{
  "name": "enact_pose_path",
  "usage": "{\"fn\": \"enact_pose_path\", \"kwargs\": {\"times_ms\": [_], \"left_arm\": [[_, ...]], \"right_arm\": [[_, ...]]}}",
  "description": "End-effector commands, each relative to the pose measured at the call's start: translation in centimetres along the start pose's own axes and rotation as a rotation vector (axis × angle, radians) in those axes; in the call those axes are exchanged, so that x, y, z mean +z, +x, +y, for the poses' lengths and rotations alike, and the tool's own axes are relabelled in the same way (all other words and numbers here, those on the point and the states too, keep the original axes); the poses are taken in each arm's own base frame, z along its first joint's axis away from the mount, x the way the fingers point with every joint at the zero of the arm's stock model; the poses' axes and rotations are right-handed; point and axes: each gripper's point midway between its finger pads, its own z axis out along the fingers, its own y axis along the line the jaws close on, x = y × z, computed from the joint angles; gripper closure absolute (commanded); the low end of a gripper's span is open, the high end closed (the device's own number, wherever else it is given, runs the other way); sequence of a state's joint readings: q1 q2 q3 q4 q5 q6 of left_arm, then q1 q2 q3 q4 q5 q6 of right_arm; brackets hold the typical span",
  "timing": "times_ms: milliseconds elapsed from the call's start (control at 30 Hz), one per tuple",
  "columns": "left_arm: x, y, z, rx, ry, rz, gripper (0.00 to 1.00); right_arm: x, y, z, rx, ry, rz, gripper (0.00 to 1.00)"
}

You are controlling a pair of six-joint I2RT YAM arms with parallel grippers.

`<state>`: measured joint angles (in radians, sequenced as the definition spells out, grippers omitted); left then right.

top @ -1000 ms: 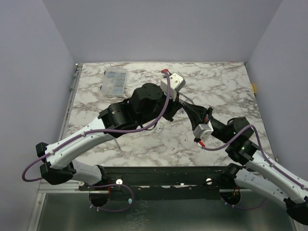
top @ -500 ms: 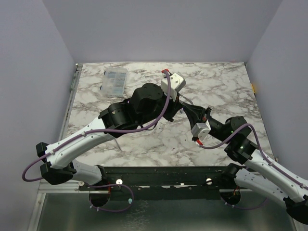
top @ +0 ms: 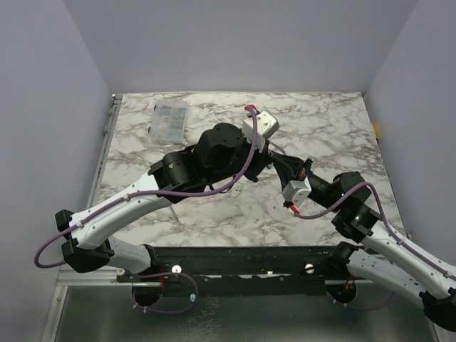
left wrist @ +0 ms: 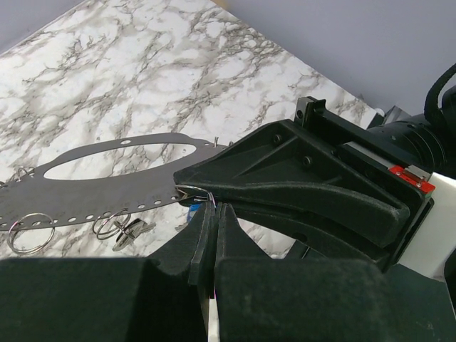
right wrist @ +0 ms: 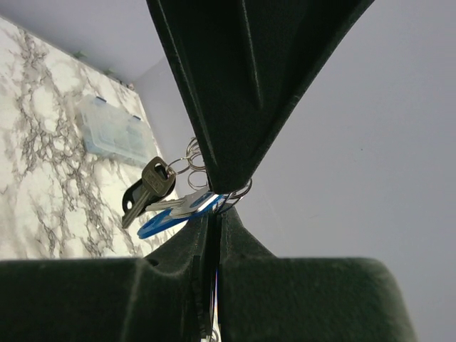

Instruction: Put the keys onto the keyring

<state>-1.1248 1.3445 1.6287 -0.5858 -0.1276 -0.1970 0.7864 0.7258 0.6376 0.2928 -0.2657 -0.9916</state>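
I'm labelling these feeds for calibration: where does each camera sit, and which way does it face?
Top external: above and behind the bases, looking down on the marble table; left arm and right arm show whole.
Left wrist: looks along the shut left gripper towards the right gripper and the table.
Right wrist: looks past its own shut fingers at the left gripper, keys, metal rings and wall.
Shared: top and right wrist both show the clear box; each wrist view shows the other gripper.
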Motion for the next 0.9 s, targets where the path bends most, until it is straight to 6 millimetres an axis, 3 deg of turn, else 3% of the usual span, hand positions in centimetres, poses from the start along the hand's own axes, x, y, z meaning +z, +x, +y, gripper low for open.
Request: {"fn": "enact_pose_path", "kwargs": {"times_ms": [0, 200, 300, 533, 667, 867], "left_arm": [[-0.2, -0.1, -1.7, 0.027, 0.099, 0.008, 1.00], [0.0, 0.7, -2.3, 0.047, 0.137, 0.031, 0.99], [0.2, 1.1, -2.7, 0.055, 0.163, 0.048, 0.72], [-1.1, 2.2, -2.8, 0.123, 0.202, 0.091, 0.40], [-2.6, 2.5, -2.5, 0.176, 0.212, 0.129, 0.37], [-5.3, 3.6, -2.5, 0.301, 0.276, 0.211, 0.41]], "right_arm": [[0.0, -1.3, -2.1, 0.004, 0.066, -0.026, 0.99], [-0.1, -1.8, -2.9, 0.017, 0.091, -0.042, 0.99], [-0.2, -1.9, -3.1, 0.015, 0.101, -0.042, 0.99], [-0.6, -2.2, -3.5, 0.021, 0.120, -0.050, 0.99], [-0.9, -2.3, -3.5, 0.035, 0.132, -0.056, 0.99], [-1.4, -2.6, -3.3, 0.063, 0.133, -0.071, 0.99]]}}
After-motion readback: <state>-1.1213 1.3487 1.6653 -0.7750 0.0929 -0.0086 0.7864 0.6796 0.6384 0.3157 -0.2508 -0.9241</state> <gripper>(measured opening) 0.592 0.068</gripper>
